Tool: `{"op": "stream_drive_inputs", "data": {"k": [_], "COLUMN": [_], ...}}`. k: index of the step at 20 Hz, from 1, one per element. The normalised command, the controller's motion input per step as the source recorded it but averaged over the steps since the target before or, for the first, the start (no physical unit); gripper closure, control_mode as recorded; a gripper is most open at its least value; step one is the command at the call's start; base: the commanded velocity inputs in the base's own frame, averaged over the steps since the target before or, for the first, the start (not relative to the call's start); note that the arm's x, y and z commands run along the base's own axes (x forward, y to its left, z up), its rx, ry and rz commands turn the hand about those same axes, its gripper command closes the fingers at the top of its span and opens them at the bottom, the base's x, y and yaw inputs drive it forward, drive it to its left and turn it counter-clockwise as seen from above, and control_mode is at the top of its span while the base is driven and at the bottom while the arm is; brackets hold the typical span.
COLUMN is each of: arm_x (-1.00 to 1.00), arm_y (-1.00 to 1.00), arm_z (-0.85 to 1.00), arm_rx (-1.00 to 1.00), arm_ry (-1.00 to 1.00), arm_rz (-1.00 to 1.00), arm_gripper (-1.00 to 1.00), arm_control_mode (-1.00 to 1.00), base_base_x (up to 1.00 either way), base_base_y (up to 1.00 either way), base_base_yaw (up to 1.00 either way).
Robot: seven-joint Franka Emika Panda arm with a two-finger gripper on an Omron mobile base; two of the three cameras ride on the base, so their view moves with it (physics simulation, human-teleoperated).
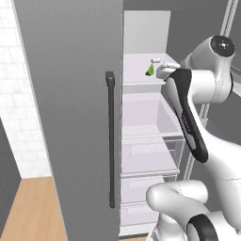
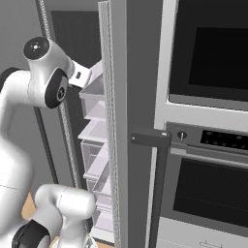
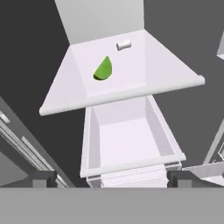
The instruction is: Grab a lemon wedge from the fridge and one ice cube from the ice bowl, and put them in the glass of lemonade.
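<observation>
The fridge (image 1: pixel 70 94) stands with both its doors open, showing white shelves and clear drawers. A tiny yellow-green lemon wedge (image 3: pixel 103 69) lies on the upper shelf (image 3: pixel 131 94); it is also seen from the left base as the wedge (image 1: pixel 150 70). My gripper (image 3: pixel 111 179) is open and empty. It hovers in front of the shelf, short of the wedge, looking down over it. Its dark fingertips (image 3: pixel 43 178) stand wide apart at the bottom of the hand view. The ice cube, ice bowl and glass of lemonade are out of view.
A small whitish cylinder (image 3: pixel 124 44) lies behind the wedge on the same shelf. Below the shelf sits a clear drawer (image 3: pixel 127 140). The open left door has a dark bar handle (image 1: pixel 110 139). To the right of the fridge is a black-glass oven (image 2: pixel 208 193).
</observation>
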Motion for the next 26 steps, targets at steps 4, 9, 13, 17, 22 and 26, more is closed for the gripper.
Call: {"op": "stream_drive_inputs", "data": {"k": [4,9,13,17,22,26], "arm_x": [0.7,0.65,0.59,0.52,0.42,0.45], "arm_y": [0.0,-0.02,0.0,0.0,-0.01,-0.06], "arm_z": [0.0,-0.02,-0.1,-0.24,-0.2,-0.08], "arm_rx": [0.0,0.0,0.0,0.0,0.0,0.0], "arm_ry": [0.03,0.04,0.03,0.06,0.02,0.02], "arm_rz": [0.0,0.0,0.0,0.0,0.0,0.0], "arm_gripper": [-1.0,-1.0,-1.0,-1.0,-1.0,-1.0], "arm_control_mode": [-1.0,-1.0,-1.0,-1.0,-1.0,-1.0], "base_base_x": [0.0,0.0,0.0,0.0,0.0,0.0], "base_base_y": [0.0,0.0,0.0,0.0,0.0,0.0], "base_base_yaw": [0.0,0.0,0.0,0.0,0.0,0.0]}}
